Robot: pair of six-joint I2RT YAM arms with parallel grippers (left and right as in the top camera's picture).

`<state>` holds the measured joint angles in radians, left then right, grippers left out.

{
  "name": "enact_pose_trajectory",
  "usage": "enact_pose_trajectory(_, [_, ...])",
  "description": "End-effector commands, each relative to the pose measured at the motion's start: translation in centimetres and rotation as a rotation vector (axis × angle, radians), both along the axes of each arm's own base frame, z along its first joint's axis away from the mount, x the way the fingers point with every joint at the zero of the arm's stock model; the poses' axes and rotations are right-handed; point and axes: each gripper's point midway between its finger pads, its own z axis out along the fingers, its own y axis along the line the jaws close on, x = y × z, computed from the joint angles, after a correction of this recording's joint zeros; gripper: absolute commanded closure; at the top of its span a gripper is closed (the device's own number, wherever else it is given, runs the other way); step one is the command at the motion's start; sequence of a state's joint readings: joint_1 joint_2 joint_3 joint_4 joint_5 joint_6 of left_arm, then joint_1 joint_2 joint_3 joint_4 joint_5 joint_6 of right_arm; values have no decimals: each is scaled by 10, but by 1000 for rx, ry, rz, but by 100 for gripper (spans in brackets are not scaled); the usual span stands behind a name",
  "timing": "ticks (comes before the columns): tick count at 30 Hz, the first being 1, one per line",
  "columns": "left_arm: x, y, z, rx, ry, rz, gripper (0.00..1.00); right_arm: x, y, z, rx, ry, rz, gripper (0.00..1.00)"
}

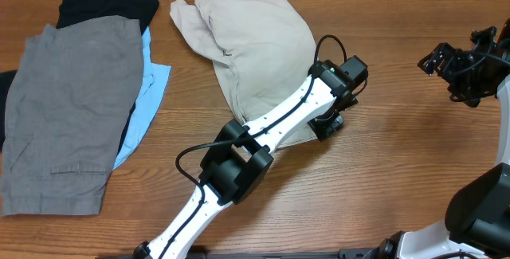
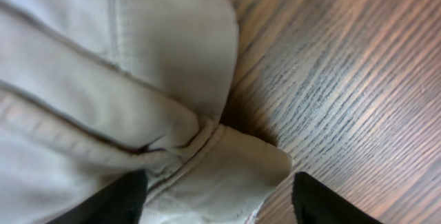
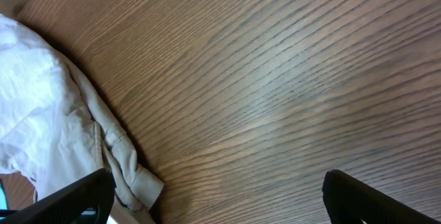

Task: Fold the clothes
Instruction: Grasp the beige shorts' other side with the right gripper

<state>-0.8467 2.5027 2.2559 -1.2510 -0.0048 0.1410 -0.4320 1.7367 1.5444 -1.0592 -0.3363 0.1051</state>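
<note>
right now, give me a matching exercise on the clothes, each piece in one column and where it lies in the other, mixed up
Things:
1 cream shorts
2 grey shorts
3 black garment
4 light-blue piece

Places:
a far left corner, partly under the grey
b middle of the table, left claw at the near hem
c flat on top of the left pile
d peeking out from under the grey's right edge

Pairs: 1-b, 2-c, 3-a, 4-d
</note>
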Motion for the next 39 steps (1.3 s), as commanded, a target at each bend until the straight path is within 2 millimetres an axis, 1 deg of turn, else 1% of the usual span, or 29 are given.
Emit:
enact_pose_trajectory(1, [-3, -2, -6, 14, -14, -102, 25, 1, 0, 3, 3, -11, -1, 0])
enact_pose_trajectory(4, [-6, 0, -15, 26, 2, -111, 27, 1, 0, 3, 3, -11, -1, 0])
enact_pose_trajectory(6, [-5, 5, -24, 55, 0, -121, 31, 1, 0, 3, 1, -14, -1, 0])
enact_pose_trajectory(8, [-4, 10, -31, 85, -4, -120, 46, 2, 0, 3, 0, -16, -1, 0])
enact_pose_trajectory(10, [-5, 13, -38, 102, 6, -120, 66, 2, 0, 3, 0, -16, -1, 0])
enact_pose_trajectory(11, [-5, 14, -40, 111, 4, -119, 78, 2, 0, 3, 0, -16, -1, 0])
enact_pose_trajectory(12, [-3, 16, -40, 120, -5, -117, 96, 2, 0, 3, 0, -16, -1, 0])
enact_pose_trajectory(14, [1, 21, -37, 148, -29, -85, 96, 2, 0, 3, 0, -16, -1, 0])
enact_pose_trajectory(16, [8, 27, -27, 181, -67, -18, 96, 2, 0, 3, 0, -17, -1, 1])
enact_pose_trajectory(18, [14, 31, -10, 193, -89, 22, 96, 2, 2, 4, 10, -21, 3, 1])
enact_pose_trajectory(21, [28, 36, 35, 162, -129, 94, 96, 5, 12, 8, 66, -47, 30, 3])
enact_pose_trajectory(22, [39, 41, 71, 113, -165, 164, 96, 7, 20, 11, 101, -65, 50, 3])
enact_pose_trajectory(23, [45, 44, 92, 75, -187, 211, 96, 9, 25, 13, 124, -75, 65, 3])
enact_pose_trajectory(26, [61, 57, 145, -40, -237, 320, 96, 12, 42, 18, 166, -96, 110, 3])
enact_pose_trajectory(28, [70, 67, 176, -124, -266, 394, 96, 15, 56, 19, 177, -102, 147, 3])
enact_pose_trajectory(31, [82, 82, 208, -231, -290, 487, 96, 19, 80, 16, 182, -91, 206, 3])
enact_pose_trajectory(32, [86, 87, 218, -268, -296, 516, 96, 20, 92, 12, 186, -80, 234, 2])
enact_pose_trajectory(33, [89, 91, 224, -289, -299, 535, 96, 21, 99, 9, 189, -70, 252, 2])
enact_pose_trajectory(35, [94, 100, 237, -342, -306, 576, 96, 22, 120, -4, 202, -37, 303, 2])
enact_pose_trajectory(36, [97, 103, 240, -356, -306, 593, 96, 22, 128, -10, 207, -24, 322, 2])
enact_pose_trajectory(39, [100, 111, 249, -395, -300, 611, 96, 16, 161, -35, 211, 31, 419, 2])
